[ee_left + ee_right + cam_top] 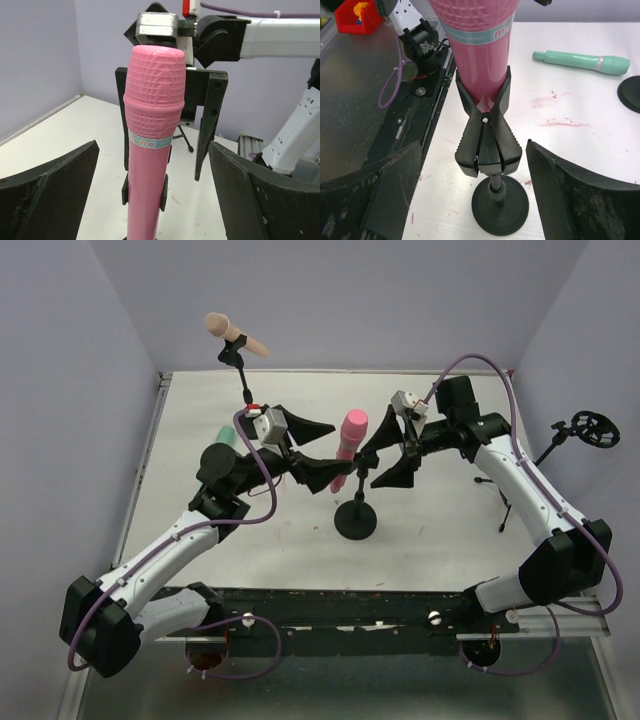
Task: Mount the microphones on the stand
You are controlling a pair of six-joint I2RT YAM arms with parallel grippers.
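A pink microphone [352, 435] stands upright in the black clip [487, 135] of a round-based stand [356, 520]. My left gripper [322, 450] is open, and the pink microphone [152, 150] stands in the gap, touching neither finger. My right gripper [385, 462] is open on the opposite side, its fingers apart from the clip between them and the stand's base [500, 205] below. A peach microphone [235, 335] sits on a tall stand [243, 380] at the back left. A mint green microphone [582, 61] lies flat on the table.
A tripod stand [585, 430] with an empty round holder stands on the table near its right edge. Another round black base [630, 92] sits near the mint microphone. A red bin [355, 15] lies beyond the table's near rail [330, 600].
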